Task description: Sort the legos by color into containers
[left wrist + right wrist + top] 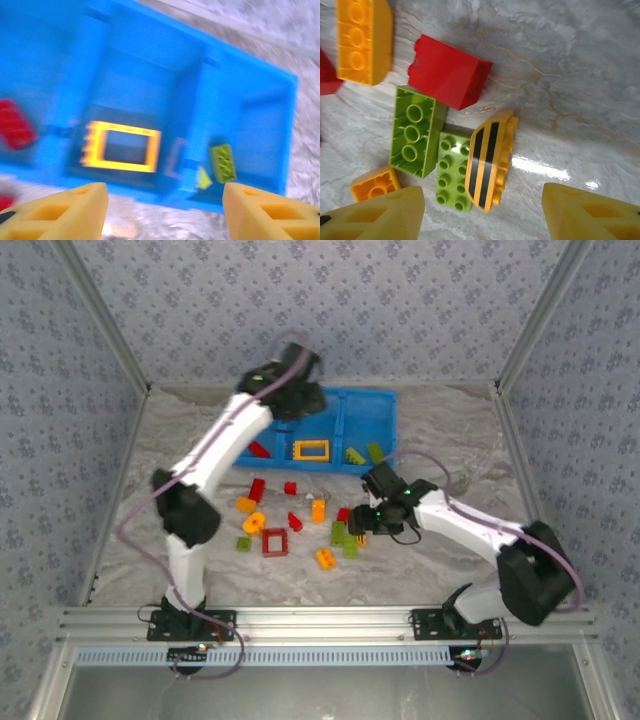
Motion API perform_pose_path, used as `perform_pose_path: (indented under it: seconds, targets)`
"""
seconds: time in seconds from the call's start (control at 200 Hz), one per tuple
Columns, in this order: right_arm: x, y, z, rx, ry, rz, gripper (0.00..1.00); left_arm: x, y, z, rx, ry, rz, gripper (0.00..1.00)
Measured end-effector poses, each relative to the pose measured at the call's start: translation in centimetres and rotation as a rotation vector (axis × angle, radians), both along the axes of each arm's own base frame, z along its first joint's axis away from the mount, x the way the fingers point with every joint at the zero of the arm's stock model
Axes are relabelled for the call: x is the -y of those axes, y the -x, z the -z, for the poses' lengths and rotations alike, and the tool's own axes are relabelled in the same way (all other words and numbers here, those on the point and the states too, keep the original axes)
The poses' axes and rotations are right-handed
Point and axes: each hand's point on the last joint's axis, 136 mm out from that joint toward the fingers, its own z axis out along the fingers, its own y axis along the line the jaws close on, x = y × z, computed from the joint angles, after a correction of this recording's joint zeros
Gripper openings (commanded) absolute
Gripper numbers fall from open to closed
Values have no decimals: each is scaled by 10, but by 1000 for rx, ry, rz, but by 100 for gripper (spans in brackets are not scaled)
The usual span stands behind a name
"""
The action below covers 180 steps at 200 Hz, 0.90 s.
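Note:
The blue three-compartment bin stands at the back. My left gripper hovers above it, open and empty. In the left wrist view the bin holds a red brick on the left, a yellow frame in the middle and a green brick on the right. My right gripper is open low over loose legos. Between its fingers lie a yellow brick with black stripes and a green studded brick, touching each other.
A red frame and several red, orange and green bricks are scattered on the marble tabletop in front of the bin. Close to the right gripper lie an upturned green brick, a red brick and an orange brick. Patterned walls enclose the table.

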Motion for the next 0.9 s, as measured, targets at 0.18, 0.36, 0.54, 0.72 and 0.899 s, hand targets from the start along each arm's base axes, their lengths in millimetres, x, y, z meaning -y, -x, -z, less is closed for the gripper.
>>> perform_pose_path:
  seconds: [0.18, 0.36, 0.54, 0.72, 0.899]
  targets:
    - [-16, -8, 13, -53, 49, 19, 62, -110, 56, 15, -69, -2, -180, 64]
    - [-9, -6, 25, -104, 113, 62, 56, -149, 119, 52, -182, -4, -219, 64]
    - [1, -2, 29, -127, 165, 88, 47, -167, 149, 49, -179, 29, -245, 64]
    - [2, -3, 38, -146, 192, 95, 34, -166, 157, 51, -181, 54, -240, 64]
    - [-1, -9, 39, -139, 197, 95, 20, -168, 162, 52, -191, 49, -242, 64]
